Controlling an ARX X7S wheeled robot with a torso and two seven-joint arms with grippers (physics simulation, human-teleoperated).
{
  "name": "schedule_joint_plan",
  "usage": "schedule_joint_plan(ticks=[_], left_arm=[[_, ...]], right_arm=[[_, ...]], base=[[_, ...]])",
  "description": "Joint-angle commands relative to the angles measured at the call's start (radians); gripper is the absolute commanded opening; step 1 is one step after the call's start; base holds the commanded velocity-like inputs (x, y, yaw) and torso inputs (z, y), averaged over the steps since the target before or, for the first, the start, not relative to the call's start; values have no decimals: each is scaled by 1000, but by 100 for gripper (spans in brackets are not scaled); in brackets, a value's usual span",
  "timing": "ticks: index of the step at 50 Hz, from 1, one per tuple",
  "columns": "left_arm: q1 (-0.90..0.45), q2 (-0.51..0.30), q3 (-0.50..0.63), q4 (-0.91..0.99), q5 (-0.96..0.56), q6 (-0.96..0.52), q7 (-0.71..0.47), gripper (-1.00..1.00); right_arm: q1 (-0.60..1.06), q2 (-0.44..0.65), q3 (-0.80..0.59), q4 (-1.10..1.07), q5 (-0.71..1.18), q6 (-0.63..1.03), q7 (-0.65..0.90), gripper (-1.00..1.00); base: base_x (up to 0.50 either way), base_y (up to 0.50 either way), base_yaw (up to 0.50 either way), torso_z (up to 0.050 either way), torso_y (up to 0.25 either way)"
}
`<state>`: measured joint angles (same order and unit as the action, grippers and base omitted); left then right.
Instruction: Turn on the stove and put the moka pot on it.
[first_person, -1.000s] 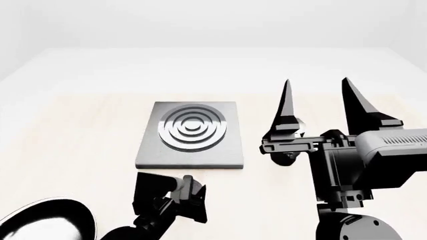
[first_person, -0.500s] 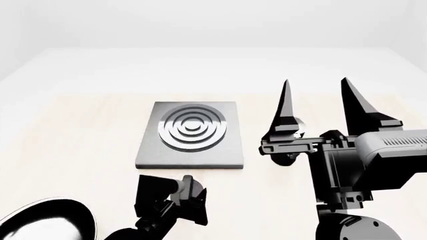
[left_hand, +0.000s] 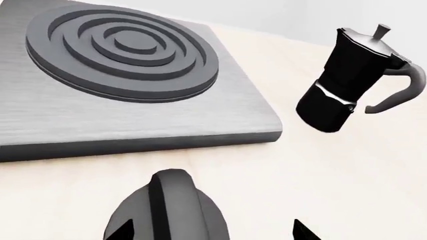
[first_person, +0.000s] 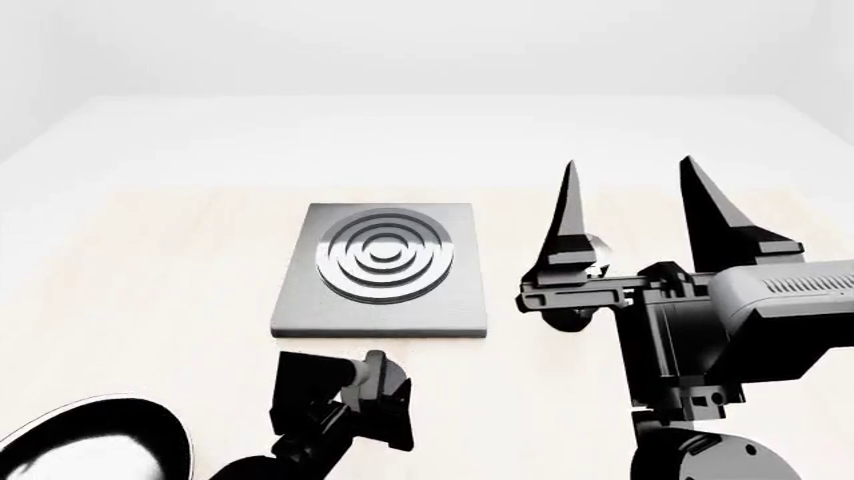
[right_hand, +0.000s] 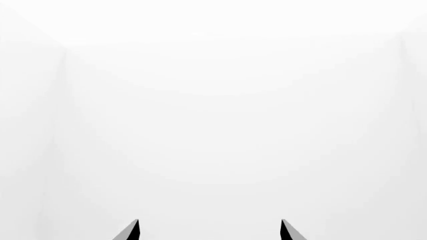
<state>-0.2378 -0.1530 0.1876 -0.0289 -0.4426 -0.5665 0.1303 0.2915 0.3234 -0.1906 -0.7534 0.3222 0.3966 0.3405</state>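
No readable writing, stove, moka pot beside, upright

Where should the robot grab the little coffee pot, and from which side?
Probably around the narrow waist of the moka pot, closing on its flat facets. It stands upright on the table beside the stove, so come in level from the side. Its curved handle sticks out on the side away from the stove, which is likely the clearest way in; the handle itself is a second option.

The head view looks down from above; the left wrist view sits low, close to the same stove; the right wrist view faces blank white.
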Motion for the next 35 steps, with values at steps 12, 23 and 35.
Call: schedule_joint_plan(ticks=[12,23,35], left_arm=[[-19,4,24,-71,-2,31,9,100],[-12,9,49,-87,-5,40,18,100],[-2,13,68,-99,-14,51,26,100]], right_arm=[[4,7,-5,1,8,-5,5,100],[4,10,-8,4,11,-10,8,100],[2,13,-11,1,14,-12,13,100]], base=[[0,0,0,0,0],[0,0,0,0,0],[0,0,0,0,0]])
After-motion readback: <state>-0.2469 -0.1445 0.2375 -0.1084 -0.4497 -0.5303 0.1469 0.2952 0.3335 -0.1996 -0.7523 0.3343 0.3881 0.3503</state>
